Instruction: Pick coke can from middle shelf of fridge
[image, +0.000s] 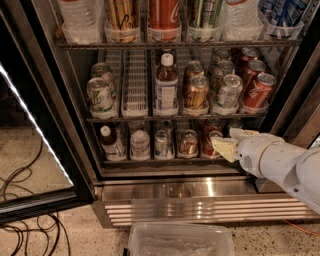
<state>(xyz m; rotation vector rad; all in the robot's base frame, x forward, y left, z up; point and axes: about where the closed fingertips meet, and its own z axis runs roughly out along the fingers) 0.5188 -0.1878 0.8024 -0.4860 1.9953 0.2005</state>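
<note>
The fridge (165, 187) stands open in front of me. On the middle shelf (135, 119), the far right lane holds three red coke cans in a row; the front one (258, 91) leans slightly at the clear front stop. My gripper (229, 141), cream fingers on a white arm coming in from the lower right, is partly closed. It sits below the middle shelf, in front of the right end of the bottom shelf, below and left of the front coke can and not touching it.
Left of the coke lane are silver-green cans (229, 92), gold-brown cans (196, 93), a bottle (166, 85), an empty white lane tray (135, 82) and more cans (99, 95). The glass door (30, 125) hangs open at left. A clear bin (180, 240) and cables (25, 230) lie on the floor.
</note>
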